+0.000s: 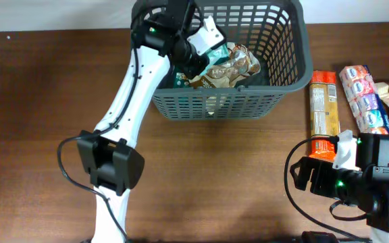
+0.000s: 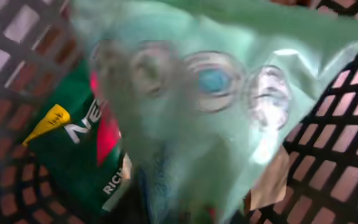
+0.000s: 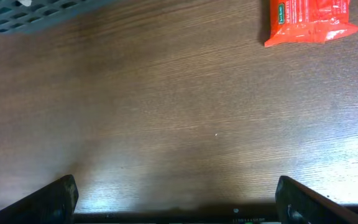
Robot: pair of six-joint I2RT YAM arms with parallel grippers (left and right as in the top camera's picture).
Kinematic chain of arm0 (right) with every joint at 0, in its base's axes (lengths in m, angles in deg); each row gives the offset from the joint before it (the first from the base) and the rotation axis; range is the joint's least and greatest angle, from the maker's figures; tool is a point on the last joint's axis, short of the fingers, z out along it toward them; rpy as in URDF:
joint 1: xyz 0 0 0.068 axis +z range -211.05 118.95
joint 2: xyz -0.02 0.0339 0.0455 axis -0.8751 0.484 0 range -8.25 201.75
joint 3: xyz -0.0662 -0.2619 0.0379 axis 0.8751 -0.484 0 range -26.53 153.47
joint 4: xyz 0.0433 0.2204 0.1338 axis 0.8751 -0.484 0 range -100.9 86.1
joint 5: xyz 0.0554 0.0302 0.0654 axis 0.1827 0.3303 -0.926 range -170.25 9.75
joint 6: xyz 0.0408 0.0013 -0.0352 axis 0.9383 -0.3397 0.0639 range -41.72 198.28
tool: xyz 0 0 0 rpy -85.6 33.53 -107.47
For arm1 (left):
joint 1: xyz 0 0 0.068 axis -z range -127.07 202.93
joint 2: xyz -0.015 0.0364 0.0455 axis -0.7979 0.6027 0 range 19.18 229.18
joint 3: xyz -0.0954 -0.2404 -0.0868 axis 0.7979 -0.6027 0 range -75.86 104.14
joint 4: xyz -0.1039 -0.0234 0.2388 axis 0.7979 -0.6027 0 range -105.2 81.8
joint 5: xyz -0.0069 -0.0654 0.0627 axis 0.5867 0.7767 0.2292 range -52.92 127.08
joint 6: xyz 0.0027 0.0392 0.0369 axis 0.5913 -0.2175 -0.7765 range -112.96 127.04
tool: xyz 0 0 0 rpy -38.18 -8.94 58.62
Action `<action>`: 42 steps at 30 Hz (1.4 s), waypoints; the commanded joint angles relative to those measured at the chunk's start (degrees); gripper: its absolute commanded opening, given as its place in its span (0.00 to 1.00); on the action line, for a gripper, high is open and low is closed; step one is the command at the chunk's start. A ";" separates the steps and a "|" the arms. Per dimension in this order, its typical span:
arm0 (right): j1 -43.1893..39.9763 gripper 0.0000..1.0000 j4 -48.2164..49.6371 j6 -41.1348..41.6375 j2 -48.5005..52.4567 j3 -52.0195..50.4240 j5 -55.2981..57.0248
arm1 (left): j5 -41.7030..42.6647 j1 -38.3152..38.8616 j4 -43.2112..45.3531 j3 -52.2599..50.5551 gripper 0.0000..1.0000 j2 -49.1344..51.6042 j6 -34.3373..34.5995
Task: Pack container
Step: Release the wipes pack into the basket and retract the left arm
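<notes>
The large dark grey rectangular plastic basket with lattice sides (image 1: 248,104) stands at twelve o'clock on the brown wooden desk (image 1: 39,101), its long axis running nine to three o'clock and its thick rim open upward. The left hand (image 1: 204,42) is already inside it, toward the ten o'clock corner, so the left arm is much the nearer. A pale mint-green plastic packet (image 2: 229,93) blurs across the left wrist view, over a dark green pack with white lettering (image 2: 73,146); the fingers are hidden, so I cannot tell whether they grip or have let go. A crinkled brown snack bag (image 1: 231,66) lies at the basket's middle. The right hand (image 3: 176,200) hangs spread wide and empty at five o'clock, the basket towards its ten o'clock and an orange foil packet (image 3: 309,22) just ahead.
</notes>
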 commanded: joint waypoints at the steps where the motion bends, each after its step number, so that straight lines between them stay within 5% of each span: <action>1: 0.48 0.99 0.00 0.46 -0.09 0.70 -0.28 | -0.55 -0.15 0.50 -0.02 0.70 0.92 1.40; 2: 0.48 0.99 0.02 0.42 -0.09 0.70 -0.13 | -0.57 -0.15 0.48 -0.02 0.78 0.92 1.51; 10: 0.48 0.99 3.17 0.24 -0.09 1.31 7.61 | -5.09 -1.22 -0.57 5.27 0.84 -2.34 8.94; 22: 0.48 0.99 8.66 -2.82 2.69 18.53 20.63 | -7.30 -7.50 -9.57 15.28 0.86 -10.97 13.22; 35: 0.07 0.99 8.92 -4.57 22.71 22.99 24.33 | -9.57 -25.44 -20.79 15.32 0.86 -16.94 29.29; 36: -0.39 0.99 9.11 -4.57 24.48 22.99 24.33 | -9.55 -27.10 -22.25 15.30 0.87 -16.81 29.83; 37: -1.42 0.99 9.51 -4.55 27.47 22.99 24.22 | -9.60 -29.59 -24.30 15.26 0.99 -16.79 29.90; 42: -6.08 0.99 9.97 -4.57 36.41 22.99 23.12 | -9.75 -36.24 -28.00 15.26 0.99 -16.79 29.90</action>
